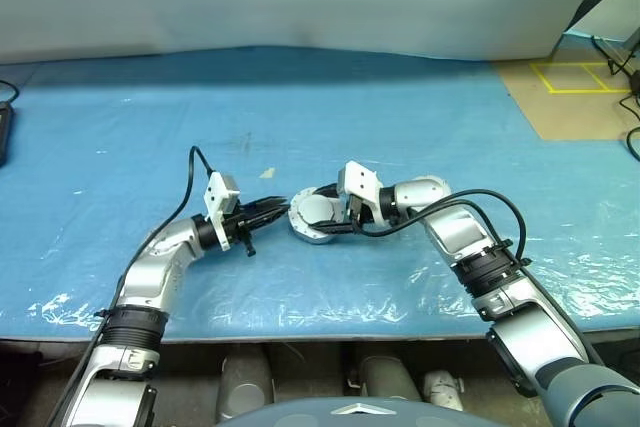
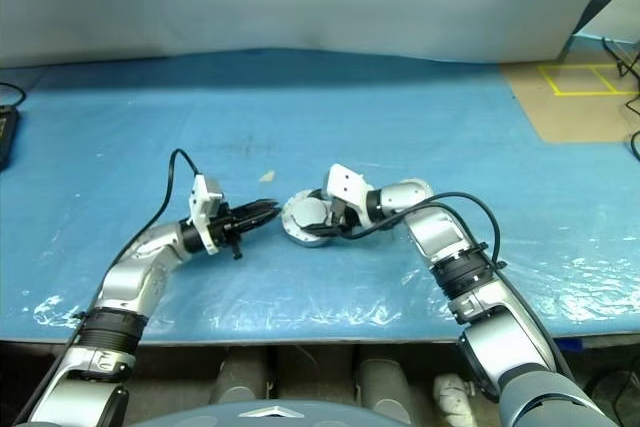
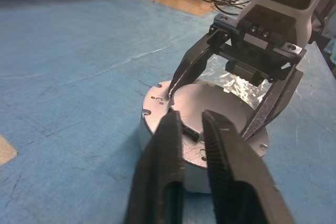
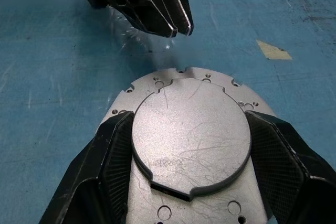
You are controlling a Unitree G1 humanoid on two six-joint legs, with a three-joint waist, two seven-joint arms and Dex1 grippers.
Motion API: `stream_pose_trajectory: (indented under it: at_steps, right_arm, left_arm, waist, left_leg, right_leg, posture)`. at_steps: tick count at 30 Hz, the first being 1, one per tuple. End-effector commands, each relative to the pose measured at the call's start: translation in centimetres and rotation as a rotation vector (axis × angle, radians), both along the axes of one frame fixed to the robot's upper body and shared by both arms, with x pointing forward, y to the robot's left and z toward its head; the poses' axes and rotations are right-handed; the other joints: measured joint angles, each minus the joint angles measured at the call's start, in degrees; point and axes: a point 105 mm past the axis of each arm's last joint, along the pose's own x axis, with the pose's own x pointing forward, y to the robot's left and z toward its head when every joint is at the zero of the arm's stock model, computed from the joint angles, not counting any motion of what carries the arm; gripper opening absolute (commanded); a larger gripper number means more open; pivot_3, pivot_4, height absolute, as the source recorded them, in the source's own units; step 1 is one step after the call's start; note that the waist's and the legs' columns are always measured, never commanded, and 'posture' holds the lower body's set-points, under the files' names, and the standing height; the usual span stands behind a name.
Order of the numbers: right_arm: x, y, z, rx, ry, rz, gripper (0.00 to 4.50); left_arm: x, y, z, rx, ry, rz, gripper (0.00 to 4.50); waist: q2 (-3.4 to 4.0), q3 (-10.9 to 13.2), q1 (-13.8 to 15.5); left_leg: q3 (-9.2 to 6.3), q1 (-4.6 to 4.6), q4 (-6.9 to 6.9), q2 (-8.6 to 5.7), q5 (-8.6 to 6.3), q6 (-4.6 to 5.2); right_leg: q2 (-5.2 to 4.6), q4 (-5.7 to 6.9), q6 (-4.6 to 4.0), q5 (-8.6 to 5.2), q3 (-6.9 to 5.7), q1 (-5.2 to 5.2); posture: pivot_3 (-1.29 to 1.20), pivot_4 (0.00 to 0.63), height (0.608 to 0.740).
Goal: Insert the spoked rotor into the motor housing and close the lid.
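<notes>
The motor housing (image 4: 173, 77) is a round silver-rimmed puck on the blue table, in front of me at the centre. The lid (image 4: 191, 135) lies on top of it, smooth grey face up. My right gripper (image 4: 190, 118) reaches in from the right, and its two fingers press against opposite edges of the lid. My left gripper (image 1: 280, 203) points level at the housing from the left. It is slightly open with nothing between its fingertips, which sit just short of the housing's rim (image 3: 155, 108). The spoked rotor is hidden.
The blue plastic sheet (image 1: 450, 117) covers the table; its front edge runs just below my arms. A small beige tape scrap (image 1: 267, 173) lies behind the housing. A black object (image 1: 3, 132) sits at the far left edge. A brown patch with yellow tape (image 1: 575, 77) lies at the table's back right corner.
</notes>
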Motion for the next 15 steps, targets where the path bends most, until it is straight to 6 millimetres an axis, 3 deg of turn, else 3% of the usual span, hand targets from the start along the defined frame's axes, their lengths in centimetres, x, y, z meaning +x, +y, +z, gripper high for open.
stream_pose_trajectory:
  at_steps: [1,15]
  right_arm:
    - [0.2,-2.6,-4.2,-0.148,0.083,-0.107,2.95]
    - [0.3,-2.7,-3.9,-0.132,0.081,-0.120,2.95]
  left_arm:
    - [-0.1,-0.6,0.3,0.017,-0.021,-0.045,0.04]
    - [-0.1,-0.7,-2.4,0.171,-0.039,-0.029,0.04]
  waist:
    - [0.00,0.00,0.00]
    - [0.12,-0.29,0.02]
  left_leg:
    - [0.00,0.00,-0.02,0.00,0.00,0.00]
    - [0.00,-0.01,-0.13,0.00,0.00,0.00]
  right_leg:
    - [0.00,-0.01,0.00,0.00,0.00,0.00]
    - [-0.01,-0.33,-0.24,0.14,-0.01,0.09]
  posture:
    - [0.00,0.150,0.740]
    - [0.00,0.150,0.740]
